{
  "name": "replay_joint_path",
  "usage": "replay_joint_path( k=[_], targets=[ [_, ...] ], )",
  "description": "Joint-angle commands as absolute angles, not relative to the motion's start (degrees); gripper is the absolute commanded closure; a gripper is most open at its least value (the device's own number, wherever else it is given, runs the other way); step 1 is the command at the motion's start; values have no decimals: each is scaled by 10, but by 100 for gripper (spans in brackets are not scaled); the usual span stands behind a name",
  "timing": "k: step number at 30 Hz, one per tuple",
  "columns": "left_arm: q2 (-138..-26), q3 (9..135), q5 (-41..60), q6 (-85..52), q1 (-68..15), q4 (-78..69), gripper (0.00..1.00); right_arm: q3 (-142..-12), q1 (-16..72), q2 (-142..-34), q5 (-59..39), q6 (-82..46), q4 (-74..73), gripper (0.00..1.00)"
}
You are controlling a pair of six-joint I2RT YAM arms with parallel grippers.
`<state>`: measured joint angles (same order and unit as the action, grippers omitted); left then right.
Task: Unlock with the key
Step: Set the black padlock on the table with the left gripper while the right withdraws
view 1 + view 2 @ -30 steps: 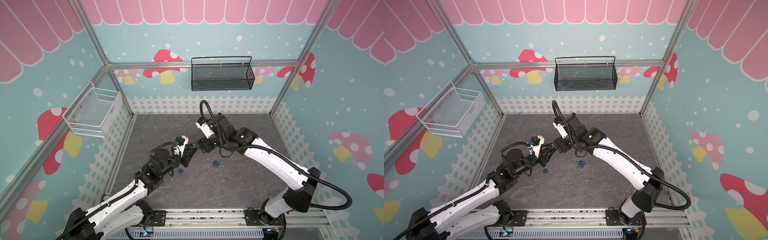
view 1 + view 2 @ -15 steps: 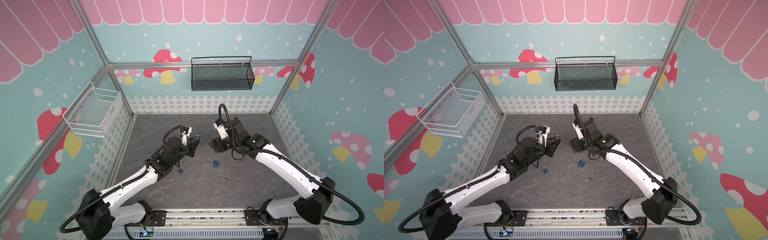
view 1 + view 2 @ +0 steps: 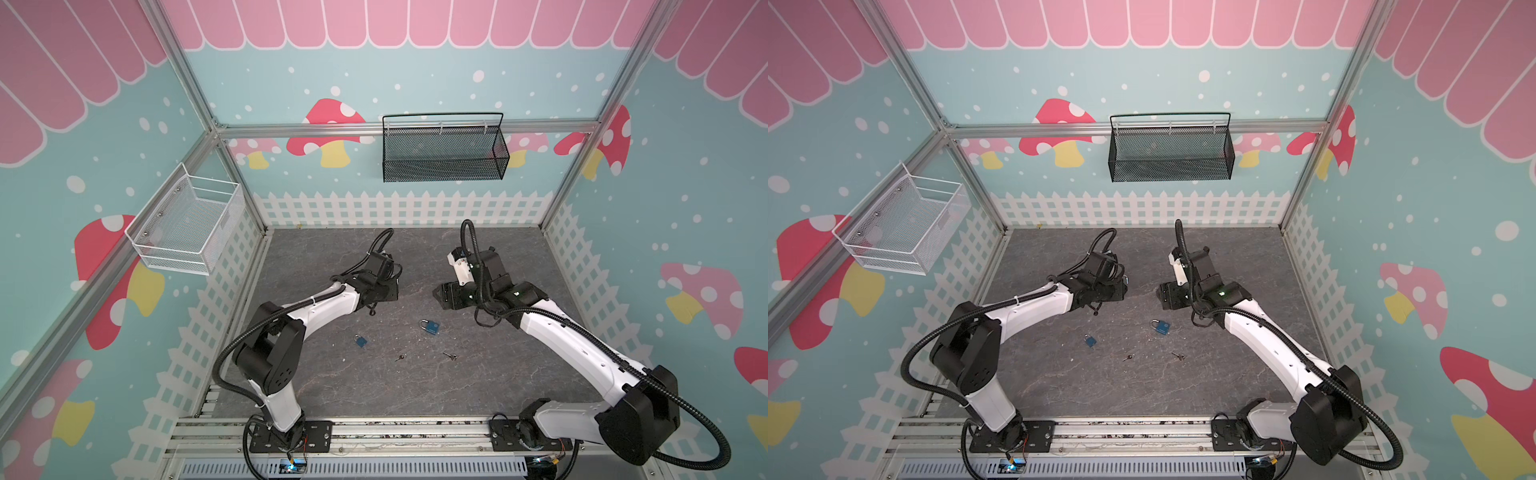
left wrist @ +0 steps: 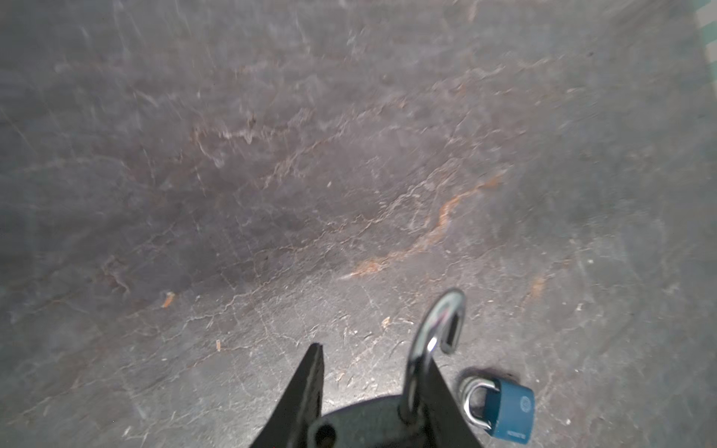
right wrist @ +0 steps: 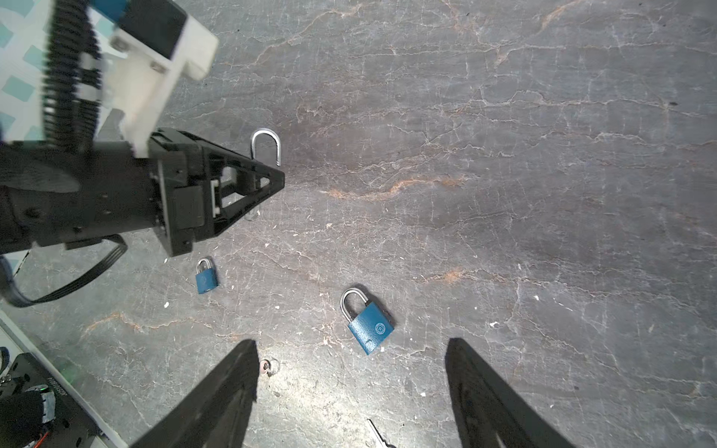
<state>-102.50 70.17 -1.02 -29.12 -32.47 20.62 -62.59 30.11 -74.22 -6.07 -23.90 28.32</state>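
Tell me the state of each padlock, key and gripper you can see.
Held padlock: shackle open.
Left gripper: shut on it.
Big padlock: shackle shut, lying flat.
Small padlock: shackle shut, lying flat.
Left key: lying loose, in no lock.
Right key: lying loose, in no lock.
Right gripper: open, empty.

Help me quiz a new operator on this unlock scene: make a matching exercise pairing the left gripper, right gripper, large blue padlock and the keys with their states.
Things:
1 left gripper
2 right gripper
3 large blue padlock
4 keys

States:
A lying loose on the mat, in no lock
B open, empty
C on the mat, shackle closed
D shut on a third padlock whose shackle hangs open

Pairs: 1-D, 2-B, 3-C, 4-A
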Motion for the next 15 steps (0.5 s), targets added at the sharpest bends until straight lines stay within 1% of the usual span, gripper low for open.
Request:
replay_joint_path(
  k=[1, 8, 15],
  targets=[
    [-1052, 742, -14, -315, -322, 265, 100, -613, 293, -730, -81, -244, 260, 21],
    [-1112, 803, -38, -316, -318, 338, 100, -602, 289, -732, -95, -243, 252, 21],
    [-1146, 820, -47, -314, -316, 362, 100, -597, 287, -740, -108, -245, 245, 21]
  ],
)
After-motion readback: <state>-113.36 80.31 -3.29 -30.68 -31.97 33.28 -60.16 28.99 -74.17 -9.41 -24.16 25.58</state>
